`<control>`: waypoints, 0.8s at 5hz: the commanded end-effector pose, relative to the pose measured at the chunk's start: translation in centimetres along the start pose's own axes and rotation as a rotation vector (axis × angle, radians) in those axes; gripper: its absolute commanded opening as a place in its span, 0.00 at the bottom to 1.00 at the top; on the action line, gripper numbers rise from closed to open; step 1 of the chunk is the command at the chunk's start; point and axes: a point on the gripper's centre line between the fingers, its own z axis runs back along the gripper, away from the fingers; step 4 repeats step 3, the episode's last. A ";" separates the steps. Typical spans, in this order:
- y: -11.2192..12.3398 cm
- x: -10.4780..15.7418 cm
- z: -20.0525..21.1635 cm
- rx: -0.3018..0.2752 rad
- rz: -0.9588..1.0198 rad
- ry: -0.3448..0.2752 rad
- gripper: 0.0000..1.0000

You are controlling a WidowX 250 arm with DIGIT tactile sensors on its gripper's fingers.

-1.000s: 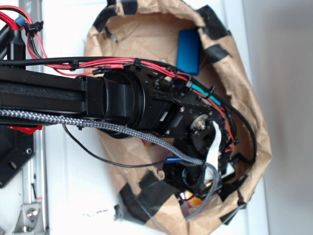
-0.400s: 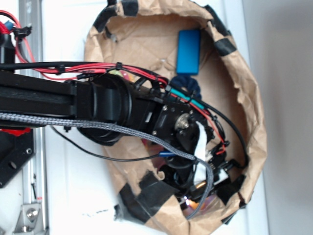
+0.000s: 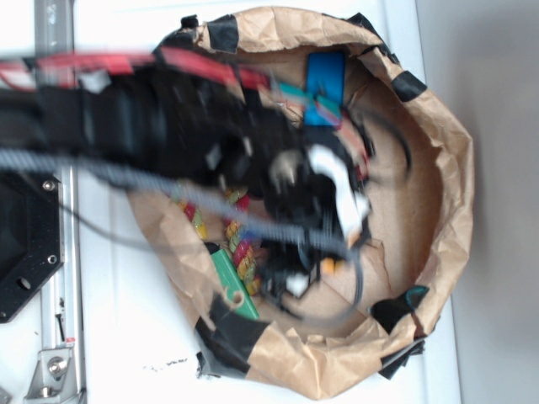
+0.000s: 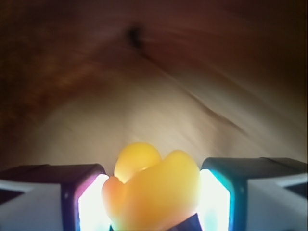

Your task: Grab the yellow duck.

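Note:
The yellow duck (image 4: 154, 192) sits squeezed between my two fingers in the wrist view, its rounded head poking up above them. My gripper (image 4: 153, 172) is shut on it, with both pads touching its sides. In the exterior view the arm is motion-blurred over the brown paper bag (image 3: 438, 210). My gripper (image 3: 313, 271) points down into the bag, and only a small yellow-orange sliver of the duck (image 3: 329, 265) shows at its tip.
The bag's rim is patched with black tape. Inside lie a blue block (image 3: 324, 80) at the back, a green block (image 3: 232, 282) at the front left, and a red-yellow-green twisted rope (image 3: 242, 251) beside it. A metal rail (image 3: 55, 337) runs at the left.
The arm has swung up and back from the bag's front corner, blurring the view. The rope and the green block, hidden before, now show beneath it.

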 end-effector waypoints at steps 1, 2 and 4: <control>-1.3 5.1 7.3 0.084 0.224 0.183 0.00; -2.2 6.1 7.9 0.195 0.313 0.246 0.00; -2.2 5.9 8.5 0.199 0.397 0.255 0.00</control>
